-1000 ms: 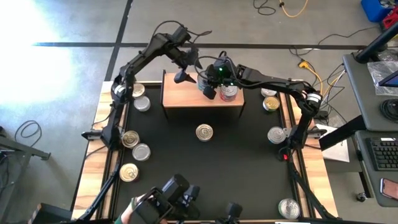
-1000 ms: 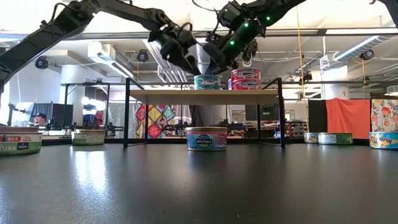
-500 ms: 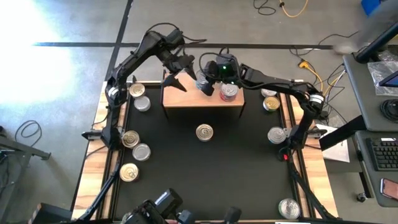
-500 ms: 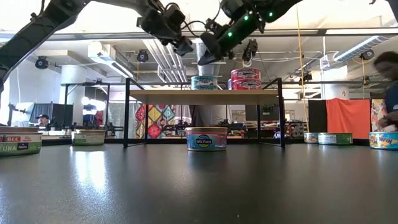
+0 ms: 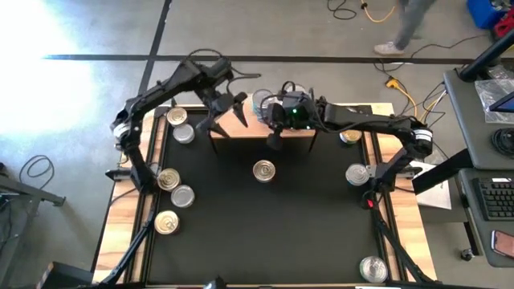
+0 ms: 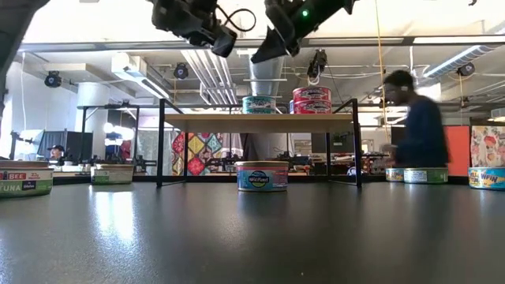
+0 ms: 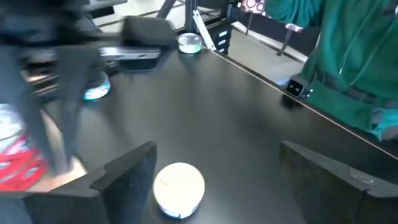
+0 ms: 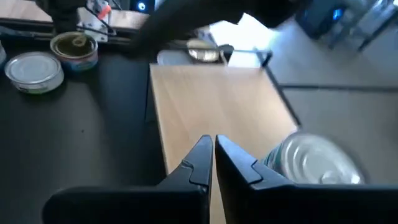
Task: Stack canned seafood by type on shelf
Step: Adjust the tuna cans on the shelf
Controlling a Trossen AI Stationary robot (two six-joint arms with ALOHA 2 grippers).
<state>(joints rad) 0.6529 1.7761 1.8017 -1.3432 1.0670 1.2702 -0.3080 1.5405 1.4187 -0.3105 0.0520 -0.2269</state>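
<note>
Now both my grippers hover empty over the shelf (image 5: 261, 128), left gripper (image 5: 227, 111) released, right gripper (image 8: 213, 155) clenched, so next I fetch the blue-labelled can (image 6: 262, 176) below.

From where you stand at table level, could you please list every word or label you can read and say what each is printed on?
"BEE" above "UNA": on the can cut off at the left edge of the low view.
Blue oval label on the can in front of the shelf: too blurred to read.
Labels on the teal can and the red cans on the shelf: too small to read.
</note>
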